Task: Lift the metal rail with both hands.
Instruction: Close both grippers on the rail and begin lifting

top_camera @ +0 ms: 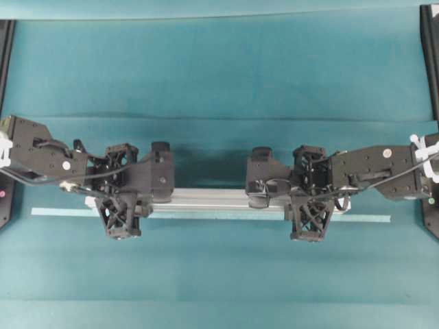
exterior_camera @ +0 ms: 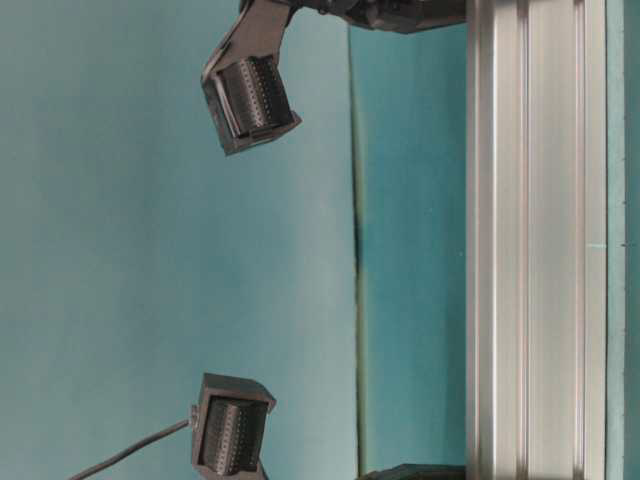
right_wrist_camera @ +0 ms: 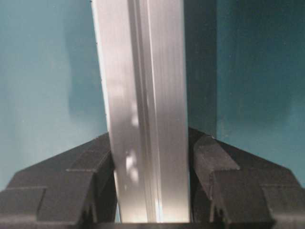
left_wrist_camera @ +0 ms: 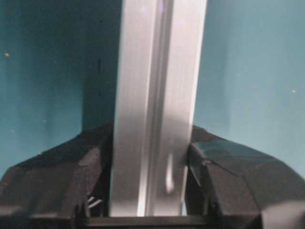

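Robotics lab bench. Evidence: teal cloth [top_camera: 219, 68] spread over the whole work surface, creased in bands; black frame posts [top_camera: 430, 55] at the edges; two black arms [top_camera: 41, 147] with exposed cables; pale tape strip [top_camera: 206, 215] laid straight on the cloth as a marker.

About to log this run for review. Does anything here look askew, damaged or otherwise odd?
Nothing stands out. The rail lies straight along the tape strip, with no visible dents. The left tool and right tool each straddle it near an end; both wrist views show fingers pressed squarely on its sides.
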